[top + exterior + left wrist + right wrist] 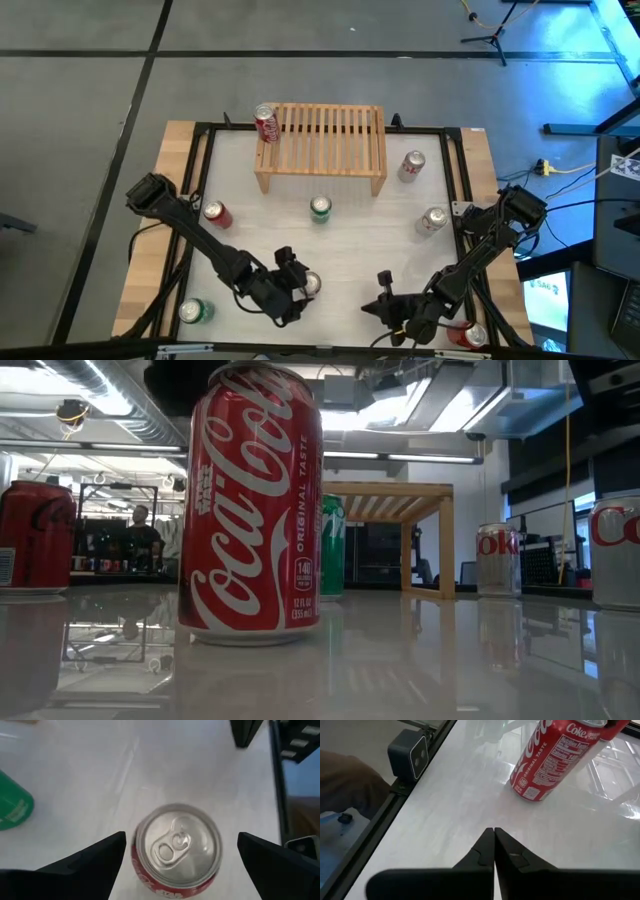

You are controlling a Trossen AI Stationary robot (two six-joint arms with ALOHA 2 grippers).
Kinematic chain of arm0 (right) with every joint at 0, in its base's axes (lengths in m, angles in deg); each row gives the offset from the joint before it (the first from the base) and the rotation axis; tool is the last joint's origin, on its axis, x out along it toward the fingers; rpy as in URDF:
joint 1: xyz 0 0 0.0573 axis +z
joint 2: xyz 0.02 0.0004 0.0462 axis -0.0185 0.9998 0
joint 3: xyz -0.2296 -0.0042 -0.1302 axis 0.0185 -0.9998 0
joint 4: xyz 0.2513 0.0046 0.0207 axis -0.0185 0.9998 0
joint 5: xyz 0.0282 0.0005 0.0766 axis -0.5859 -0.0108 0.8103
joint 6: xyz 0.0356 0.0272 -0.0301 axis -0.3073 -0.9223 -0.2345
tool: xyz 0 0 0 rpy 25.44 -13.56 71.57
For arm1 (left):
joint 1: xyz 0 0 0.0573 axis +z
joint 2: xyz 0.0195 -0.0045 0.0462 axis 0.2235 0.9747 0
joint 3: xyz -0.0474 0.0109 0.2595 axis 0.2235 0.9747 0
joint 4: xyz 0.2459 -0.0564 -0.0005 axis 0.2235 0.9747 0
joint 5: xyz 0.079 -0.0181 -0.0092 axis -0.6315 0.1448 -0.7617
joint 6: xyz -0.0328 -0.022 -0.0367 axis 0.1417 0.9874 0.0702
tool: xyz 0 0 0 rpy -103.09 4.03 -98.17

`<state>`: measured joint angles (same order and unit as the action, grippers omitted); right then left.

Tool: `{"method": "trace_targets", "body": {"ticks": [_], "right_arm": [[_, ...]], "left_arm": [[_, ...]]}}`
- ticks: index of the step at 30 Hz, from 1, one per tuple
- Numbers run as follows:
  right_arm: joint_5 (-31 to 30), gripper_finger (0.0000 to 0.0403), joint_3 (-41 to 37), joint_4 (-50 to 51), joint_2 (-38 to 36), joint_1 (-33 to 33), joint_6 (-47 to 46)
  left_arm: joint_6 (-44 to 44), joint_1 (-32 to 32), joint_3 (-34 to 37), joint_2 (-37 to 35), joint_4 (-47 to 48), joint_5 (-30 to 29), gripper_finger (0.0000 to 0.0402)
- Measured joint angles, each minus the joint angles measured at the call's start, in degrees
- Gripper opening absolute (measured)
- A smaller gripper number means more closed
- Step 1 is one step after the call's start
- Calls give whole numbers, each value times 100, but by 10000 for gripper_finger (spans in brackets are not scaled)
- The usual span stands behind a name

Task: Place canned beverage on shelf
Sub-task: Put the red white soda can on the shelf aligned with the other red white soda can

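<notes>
Item, red Coca-Cola can [177, 851], upright on the tabletop [350, 235] well short of the shelf [322, 142]: left gripper [292, 287] hovering above, fingers [85, 866] spread wide, holding nothing, needing centred descent before closing; right gripper [494, 840] waiting closed, empty.

Bright overhead ceiling lights [420, 415] glare off the glossy table [420, 660] — foreground can [255, 510] slightly soft.

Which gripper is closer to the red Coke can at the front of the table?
Left. The left gripper hangs open over the Coke can; the right gripper, shut, sits off to its side.
</notes>
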<state>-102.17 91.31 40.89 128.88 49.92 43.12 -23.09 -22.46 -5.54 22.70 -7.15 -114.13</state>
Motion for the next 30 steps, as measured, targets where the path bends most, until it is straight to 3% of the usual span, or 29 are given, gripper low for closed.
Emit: {"method": "trace_targets", "body": {"ticks": [9,17,23,30], "right_arm": [[-130,1,0,90,0,-11,269],[-203,1,0,94,-3,0,454],[-266,1,2,101,-134,0,586],[-259,1,2,131,-333,0,705]], "left_arm": [[-133,70,0,259,-35,-189,366],[-385,141,0,266,-61,-143,268],[-656,255,-13,87,77,183,268],[-902,348,-681,-847,1336,102,268]]}}
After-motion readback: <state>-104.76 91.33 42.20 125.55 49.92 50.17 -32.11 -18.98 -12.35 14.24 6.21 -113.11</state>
